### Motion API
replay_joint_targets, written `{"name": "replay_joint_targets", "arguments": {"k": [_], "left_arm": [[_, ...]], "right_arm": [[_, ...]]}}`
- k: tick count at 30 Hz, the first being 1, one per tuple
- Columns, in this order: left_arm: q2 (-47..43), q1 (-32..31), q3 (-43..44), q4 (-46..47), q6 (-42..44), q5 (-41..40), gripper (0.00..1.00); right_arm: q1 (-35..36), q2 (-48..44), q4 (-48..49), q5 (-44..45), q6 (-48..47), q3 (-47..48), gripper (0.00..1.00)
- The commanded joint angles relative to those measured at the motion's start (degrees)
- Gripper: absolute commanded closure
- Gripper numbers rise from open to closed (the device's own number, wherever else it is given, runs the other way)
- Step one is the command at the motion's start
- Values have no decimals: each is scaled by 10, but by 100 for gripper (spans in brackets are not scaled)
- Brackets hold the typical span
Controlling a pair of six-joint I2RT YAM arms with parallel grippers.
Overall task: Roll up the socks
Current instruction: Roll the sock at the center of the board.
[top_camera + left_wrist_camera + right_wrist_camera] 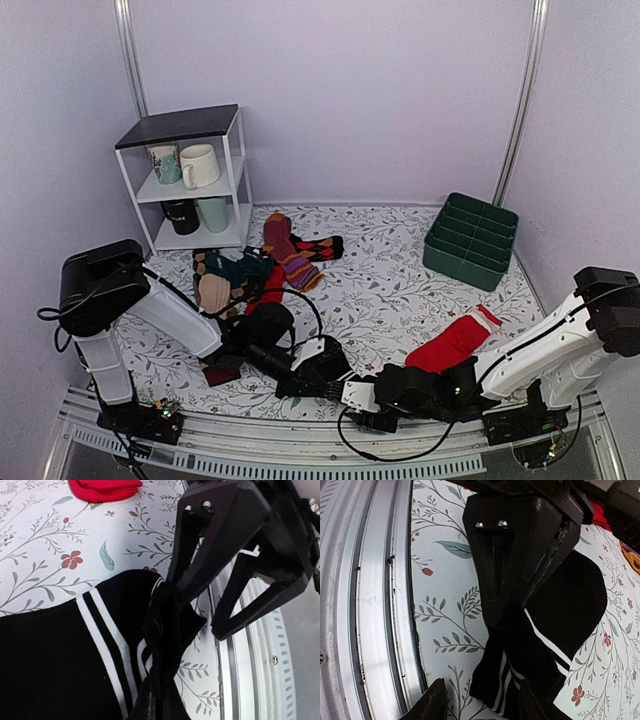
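The socks [50, 655], black with thin white stripes across the cuff, lie flat on the flowered cloth close to the near edge [268, 326]. My left gripper [159, 690] is shut on the bunched cuff, which twists up from its fingers. It shows from the other side in the right wrist view as the left gripper [497, 617], clamped on the socks [570, 600]. My right gripper [485, 705] is open, one finger on each side of the striped cuff end. In the left wrist view the right gripper [197, 610] has one finger against the cuff. Both meet at the front, left gripper [318, 372] and right gripper [354, 390].
A red sock [455, 340] lies right of the grippers. A pile of other socks [235, 275] and a purple-and-orange striped sock [290, 255] sit behind. A white shelf with mugs [190, 180] stands back left, a green bin [470, 240] back right. The metal rail [375, 605] runs right beside the cuff.
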Motion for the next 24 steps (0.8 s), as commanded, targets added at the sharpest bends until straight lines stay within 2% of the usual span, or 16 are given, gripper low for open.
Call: {"name": "replay_joint_targets", "arguments": {"k": [1, 7, 11, 15, 21, 24], "left_arm": [[32, 0, -21, -74, 3, -18, 100], [34, 1, -19, -74, 6, -16, 100], [35, 0, -19, -76, 8, -15, 100], [38, 0, -18, -75, 9, -13, 100], [39, 0, -17, -76, 12, -13, 100], [37, 0, -19, -71, 12, -11, 100]], "right_arm": [[-6, 11, -1, 27, 3, 9, 50], [-18, 8, 4, 17, -11, 6, 50], [-21, 16, -3, -10, 0, 6, 61], [-21, 20, -18, -27, 27, 2, 64], [-32, 20, -62, -58, 72, 2, 80], [-42, 19, -72, -64, 115, 0, 83]]}}
